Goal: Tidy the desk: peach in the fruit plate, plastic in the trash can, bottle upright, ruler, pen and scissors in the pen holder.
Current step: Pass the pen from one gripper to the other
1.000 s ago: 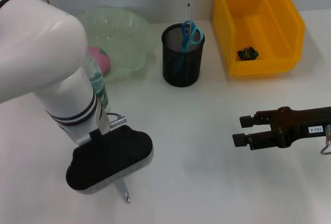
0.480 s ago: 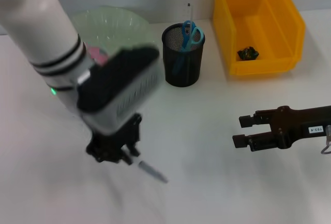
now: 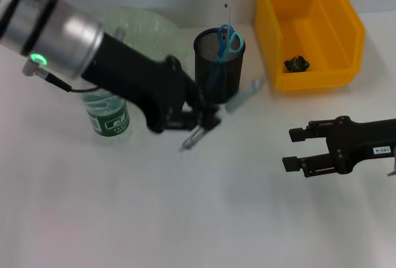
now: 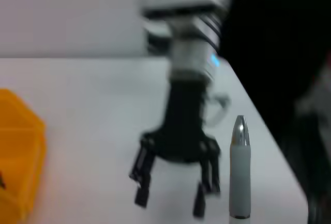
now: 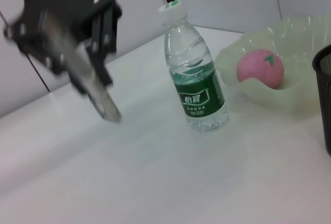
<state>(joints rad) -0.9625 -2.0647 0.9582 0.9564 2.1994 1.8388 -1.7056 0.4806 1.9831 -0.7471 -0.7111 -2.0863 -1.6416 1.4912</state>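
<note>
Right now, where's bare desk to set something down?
Free: the near half of the desk, in front of the bottle and left of the right gripper. Crowded: the back row, fruit plate, pen holder, trash can, with the left gripper carrying the pen.

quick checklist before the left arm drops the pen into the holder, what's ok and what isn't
1. Pen gripped by left gripper: ok, the fingers are shut on it, pen slanting down.
2. Pen over the pen holder: not ok, it sits beside and in front of the mesh cup, not above the rim.
3. Room in the holder: cannot tell for certain; scissors already stand inside.
4. Bottle upright and out of the way: ok.
5. Peach in the fruit plate: ok.
6. Right gripper clear of the path: ok, open and off to the right side.
</note>
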